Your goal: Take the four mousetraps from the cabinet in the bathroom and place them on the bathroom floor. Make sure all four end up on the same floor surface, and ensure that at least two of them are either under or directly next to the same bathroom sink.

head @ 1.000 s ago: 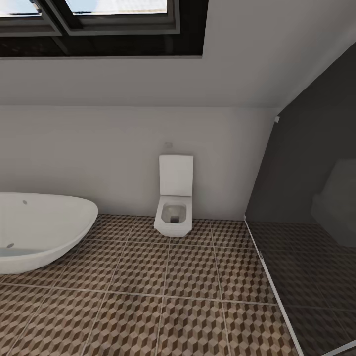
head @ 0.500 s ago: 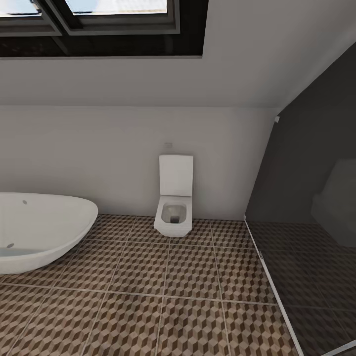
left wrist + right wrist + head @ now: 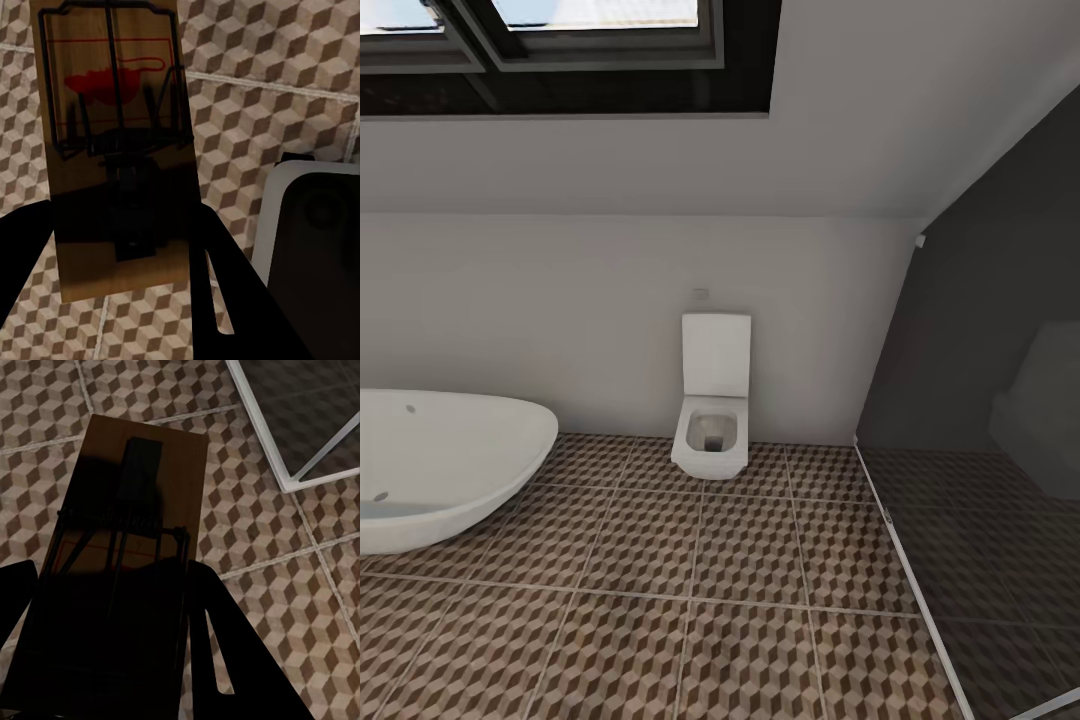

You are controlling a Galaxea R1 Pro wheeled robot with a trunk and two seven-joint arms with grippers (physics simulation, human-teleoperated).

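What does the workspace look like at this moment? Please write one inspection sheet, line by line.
Surface: cube-patterned brown and beige tiled floor.
Job's things: one tan wooden mousetrap with red spot held in the left end effector; a second tan wooden mousetrap held in the right end effector.
Clutter: nothing seen.
Grippers: both closed on a trap, above the tiles.
Cables: nothing seen.
Surroundings: white oval bathtub, square white toilet, dark glass partition, dark-framed skylight.
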